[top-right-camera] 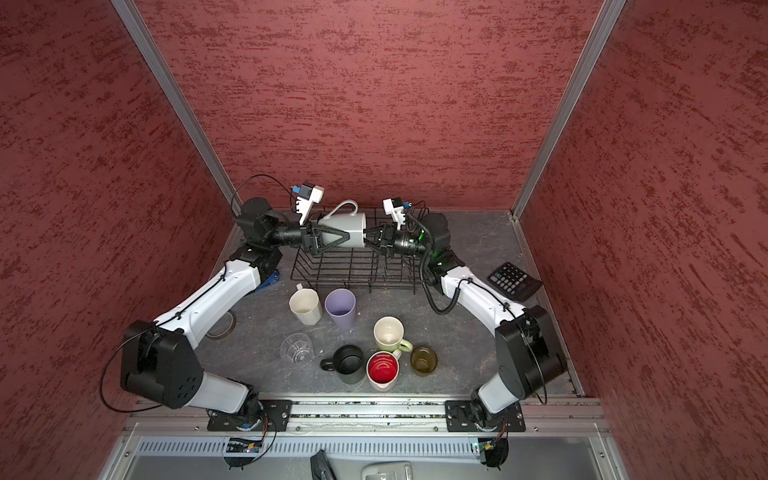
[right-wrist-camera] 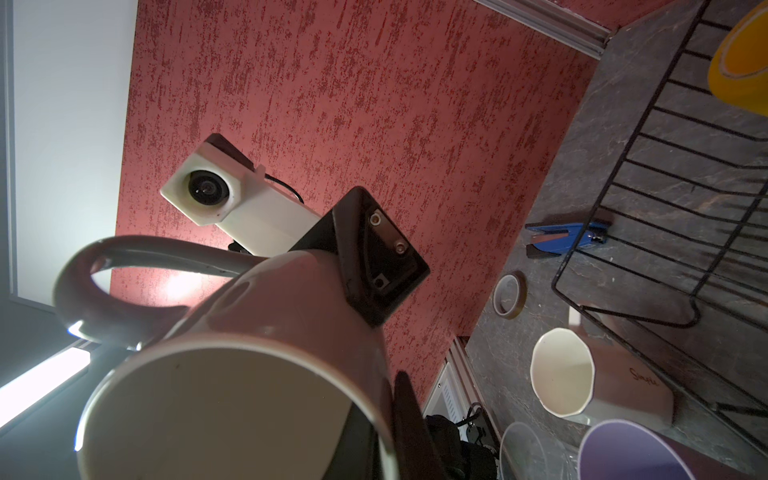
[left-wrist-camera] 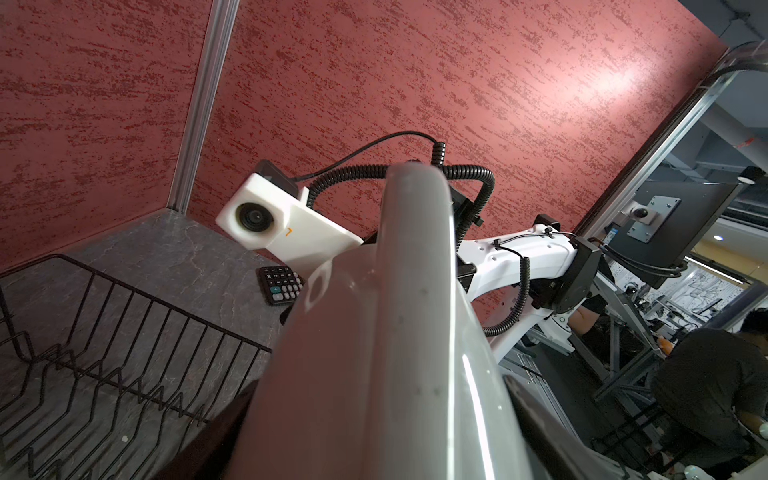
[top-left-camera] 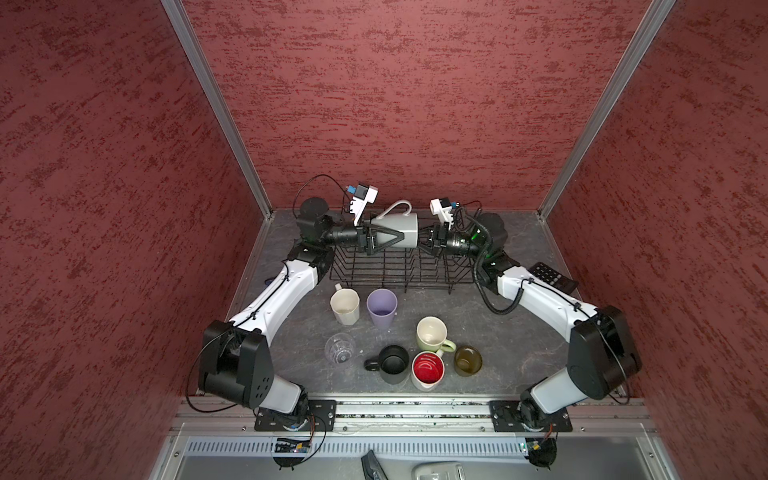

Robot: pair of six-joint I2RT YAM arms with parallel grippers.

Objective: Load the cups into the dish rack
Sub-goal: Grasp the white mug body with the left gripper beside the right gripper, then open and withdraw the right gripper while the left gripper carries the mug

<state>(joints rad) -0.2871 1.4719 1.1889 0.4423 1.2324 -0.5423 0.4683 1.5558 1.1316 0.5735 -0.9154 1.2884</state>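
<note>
- Top views: I have the mug (top-left-camera: 405,222) up in the air, lying on its side between my two grippers. Its long axis runs straight from one to the other: base toward the left gripper (top-left-camera: 399,232), mouth toward the right gripper (top-left-camera: 424,242), handle upward. The rack (top-left-camera: 395,272) sits directly below both grippers. The other cups (top-left-camera: 382,307) stand on the table, on the arm-base side of the rack.
- Top views, hands: the left jaws stand wide, one finger on each flank of the mug (top-right-camera: 351,226). I cannot tell whether they press yet. The right gripper (top-right-camera: 372,242) is closed down at the lip.
- Left wrist: the mug (left-wrist-camera: 374,353) fills the space straight ahead of the hand, with dark fingers (left-wrist-camera: 536,411) along its sides. The rack (left-wrist-camera: 124,324) lies beneath.
- Right wrist: the mug's (right-wrist-camera: 249,332) open mouth faces this hand. One of its fingers (right-wrist-camera: 405,415) lies against the rim, which I read as a pinch on the wall, so the right carries the mug. A yellow cup (right-wrist-camera: 739,62) already lies in the rack (right-wrist-camera: 665,208).
- My judgement: the mug is level and crosswise over the rack. The left arm surrounds its body, so it is the better placed to lower it straight down.
</note>
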